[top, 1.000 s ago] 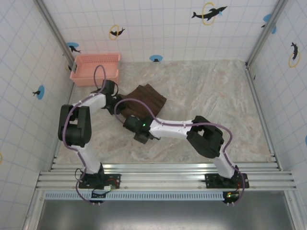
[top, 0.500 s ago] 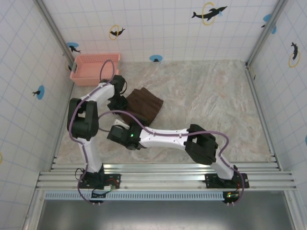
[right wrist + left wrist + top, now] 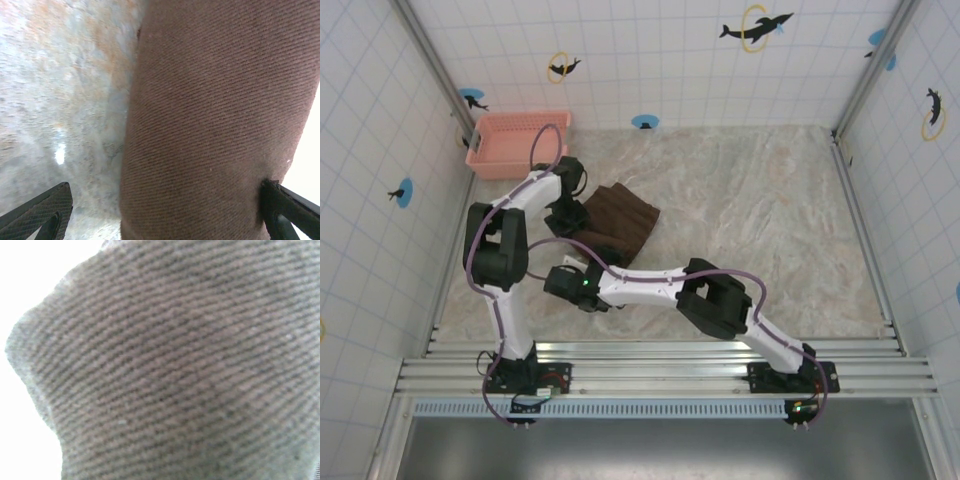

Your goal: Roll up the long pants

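Right elbow swung left | right gripper wide open, straddling long pants, likely steadying roll | left gripper: grip unclear

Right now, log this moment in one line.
pants: compact bundle on table | left gripper: at pants' edge, grip unclear | right gripper: open, astride pants

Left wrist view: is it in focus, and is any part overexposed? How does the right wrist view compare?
Left wrist view: the long pants sit very close, weave slightly soft; left margin blown out white. Right wrist view: weave crisp, table blurred with a small glare spot; right edge white.
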Tool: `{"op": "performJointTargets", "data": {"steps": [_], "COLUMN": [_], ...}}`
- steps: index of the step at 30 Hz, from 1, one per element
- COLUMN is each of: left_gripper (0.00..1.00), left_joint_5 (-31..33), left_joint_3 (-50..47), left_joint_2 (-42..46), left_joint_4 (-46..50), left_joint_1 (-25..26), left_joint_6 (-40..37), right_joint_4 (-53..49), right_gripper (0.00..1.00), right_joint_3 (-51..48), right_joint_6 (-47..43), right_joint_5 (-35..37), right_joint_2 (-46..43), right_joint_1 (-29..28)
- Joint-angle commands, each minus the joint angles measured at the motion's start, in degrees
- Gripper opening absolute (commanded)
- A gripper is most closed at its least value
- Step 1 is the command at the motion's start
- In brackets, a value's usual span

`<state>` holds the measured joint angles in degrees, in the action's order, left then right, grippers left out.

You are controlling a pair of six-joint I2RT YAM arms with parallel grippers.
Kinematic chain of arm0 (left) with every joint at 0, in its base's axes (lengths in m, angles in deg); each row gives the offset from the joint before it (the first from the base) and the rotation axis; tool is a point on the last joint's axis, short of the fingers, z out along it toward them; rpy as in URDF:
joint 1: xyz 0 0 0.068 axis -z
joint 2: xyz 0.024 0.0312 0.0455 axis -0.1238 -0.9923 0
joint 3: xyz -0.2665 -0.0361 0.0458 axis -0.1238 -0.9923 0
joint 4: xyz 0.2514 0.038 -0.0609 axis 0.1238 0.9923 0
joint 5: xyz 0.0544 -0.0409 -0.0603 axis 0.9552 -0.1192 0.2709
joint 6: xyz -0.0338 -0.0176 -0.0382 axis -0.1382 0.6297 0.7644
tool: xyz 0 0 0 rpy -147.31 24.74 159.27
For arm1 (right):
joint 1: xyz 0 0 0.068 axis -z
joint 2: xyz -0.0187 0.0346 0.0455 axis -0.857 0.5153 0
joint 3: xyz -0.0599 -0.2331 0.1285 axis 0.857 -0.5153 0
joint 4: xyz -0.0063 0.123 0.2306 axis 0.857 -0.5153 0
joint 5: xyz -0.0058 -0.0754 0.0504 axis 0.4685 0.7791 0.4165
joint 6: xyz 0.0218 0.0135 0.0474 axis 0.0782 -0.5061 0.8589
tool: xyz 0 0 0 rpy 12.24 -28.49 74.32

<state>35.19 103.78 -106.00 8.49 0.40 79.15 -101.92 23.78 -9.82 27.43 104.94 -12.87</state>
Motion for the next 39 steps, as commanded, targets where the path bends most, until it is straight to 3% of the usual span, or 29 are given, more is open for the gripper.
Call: {"op": "performJointTargets", "data": {"steps": [1, 8, 19, 22, 25, 29, 35, 38, 39], "left_gripper": [0.00, 0.00, 0.00, 0.00, 0.00, 0.00, 0.00, 0.00, 0.16], "left_joint_5": [1.6, 1.3, 1.7, 1.9, 2.2, 2.7, 3.4, -1.6, -3.3], "left_joint_3": [-3.6, -3.1, -3.2, -3.2, -3.2, -3.4, -6.1, -10.3, -12.3], "left_joint_2": [-6.0, -6.5, -6.1, -5.8, -5.6, -5.3, -2.2, 1.3, 3.4], "left_joint_4": [10.6, 10.6, 10.8, 10.9, 11.1, 11.3, 8.7, -0.5, -4.8], "left_joint_1": [-0.5, -0.3, -0.2, -0.2, -0.3, -0.2, -0.3, -1.2, -1.6], "left_joint_6": [0.9, 0.9, 0.5, 0.4, 0.5, 0.2, -0.8, -5.3, -6.4], "right_joint_4": [-1.8, -3.1, -10.5, -12.1, -12.0, -12.1, -9.3, -6.4, -5.5], "right_gripper": [0.99, 0.99, 0.98, 0.84, 0.59, 0.00, 0.00, 0.00, 0.00], "right_joint_3": [3.2, 6.4, 12.1, 13.8, 13.8, 13.5, 8.4, 4.5, 3.3], "right_joint_6": [-2.0, -5.6, 0.0, 1.0, 1.9, 2.8, 2.1, 0.8, 0.4], "right_joint_5": [4.4, 9.9, 16.4, 15.5, 13.9, 12.7, 5.7, -1.7, -4.4], "right_joint_2": [3.3, 8.1, 15.2, 16.6, 16.5, 16.3, 12.9, 9.9, 8.7], "right_joint_1": [0.6, 0.7, 1.4, 1.7, 1.9, 2.5, 2.9, 3.5, 3.7]}}
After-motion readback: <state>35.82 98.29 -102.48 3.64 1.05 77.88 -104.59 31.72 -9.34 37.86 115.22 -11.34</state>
